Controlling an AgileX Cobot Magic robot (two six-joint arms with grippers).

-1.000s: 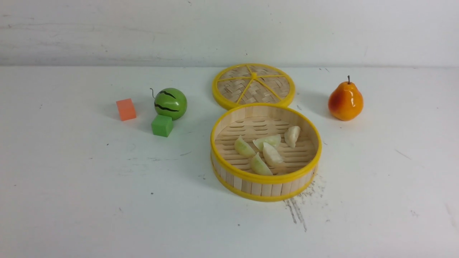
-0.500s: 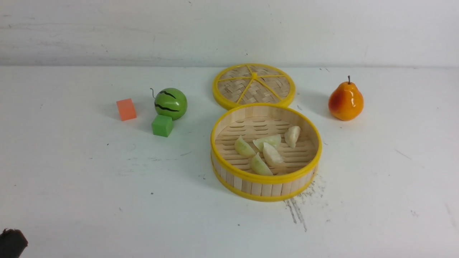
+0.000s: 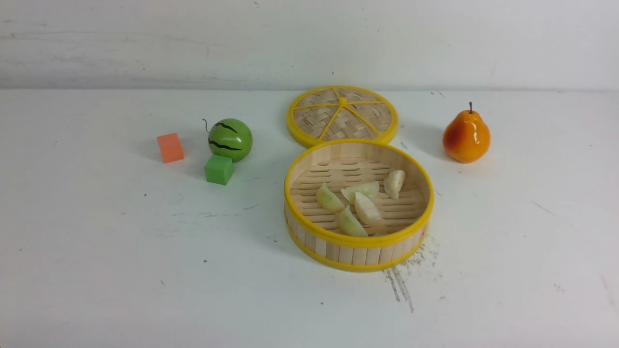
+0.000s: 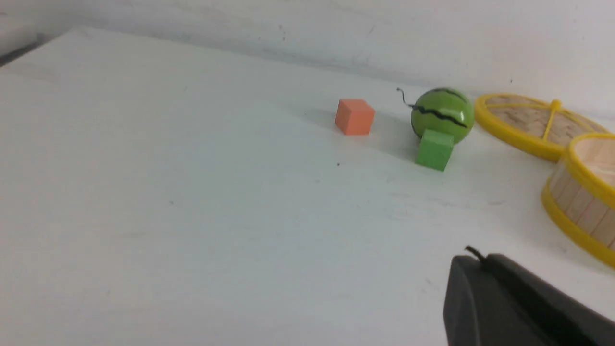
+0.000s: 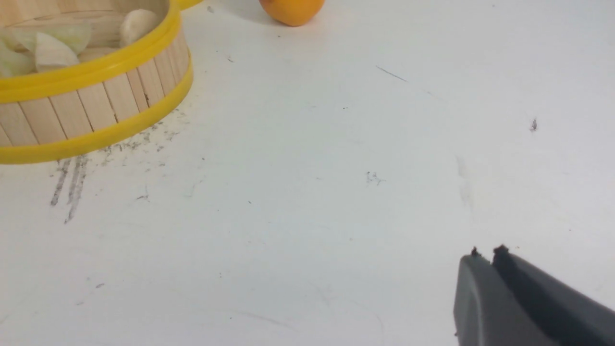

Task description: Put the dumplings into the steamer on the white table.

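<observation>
White worktop (image 3: pixel 232 290): all 5 dumplings (image 3: pixel 367 209) inside steamer (image 3: pixel 359 240); left gripper (image 4: pixel 473 257) clenched empty, right gripper (image 5: pixel 490 254) slightly parted, nothing between; probably no reach left.

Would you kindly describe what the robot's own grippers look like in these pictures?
The left gripper shows dark grey to black fingers, long and tapering to narrow tips with a small ragged black bit at the end. The right gripper looks much alike: dark grey, slim, pointed fingers with rough black tips. No cables or markings can be made out, and the arms themselves are out of view.
</observation>
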